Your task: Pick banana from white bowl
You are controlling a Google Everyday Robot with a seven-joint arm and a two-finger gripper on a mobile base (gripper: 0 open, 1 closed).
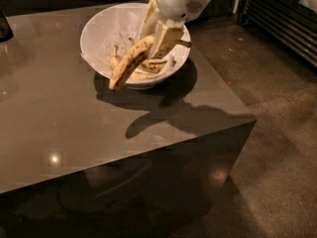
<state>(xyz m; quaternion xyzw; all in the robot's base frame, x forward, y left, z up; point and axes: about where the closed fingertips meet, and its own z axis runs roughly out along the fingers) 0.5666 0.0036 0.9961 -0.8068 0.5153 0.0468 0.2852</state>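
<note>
The white bowl (99, 29) stands at the back of the dark table, lined with crumpled white paper. My gripper (154, 39) hangs over the bowl's right half, shut on the upper end of the banana (130, 62). The banana is long, yellow with brown speckles, and tilts down to the left, its lower tip over the bowl's near rim. It is lifted above the other fruit. Shorter, paler bananas (147, 67) lie in the bowl under it.
The dark glossy table (74, 128) drops off at its right and front edges. A dark object (4, 26) stands at the table's far left. A slatted panel (285, 21) lines the wall at the far right above the floor.
</note>
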